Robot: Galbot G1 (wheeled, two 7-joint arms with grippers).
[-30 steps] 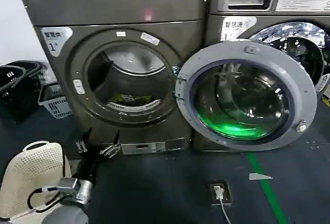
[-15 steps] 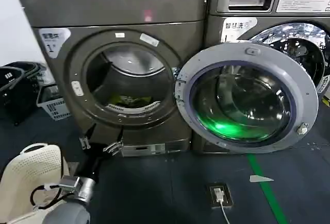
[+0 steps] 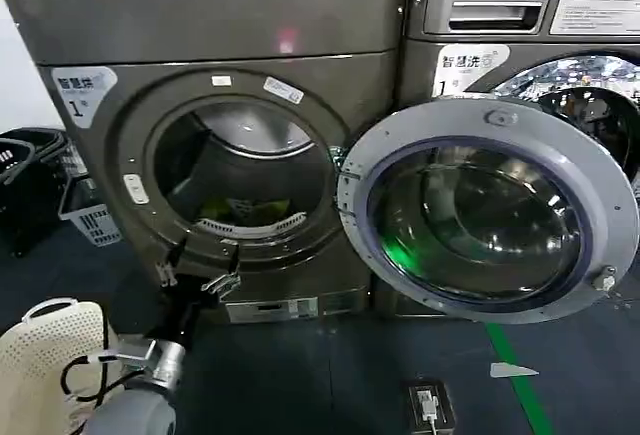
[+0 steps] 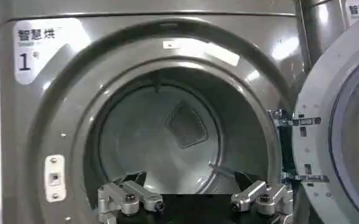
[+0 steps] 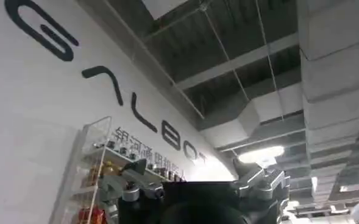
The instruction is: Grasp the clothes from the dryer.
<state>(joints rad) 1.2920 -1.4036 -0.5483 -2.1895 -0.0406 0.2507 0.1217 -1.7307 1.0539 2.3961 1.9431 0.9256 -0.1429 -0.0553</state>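
Hovering in front of the big dark grey-brown metal dryer [image 3: 215, 125], my left gripper [image 3: 195, 277] holds its jaws spread and empty; the small yellow-green fabric clothes [image 3: 232, 211] lie at one o'clock, inside the drum.

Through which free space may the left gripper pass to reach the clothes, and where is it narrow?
The dryer porthole stands wide open, bordered by its round rim; the left gripper, fingers open, sits just below the lower rim. The clothes lie low in the drum behind the lip. It is crowded to the right, where the open door hangs at the hinge.
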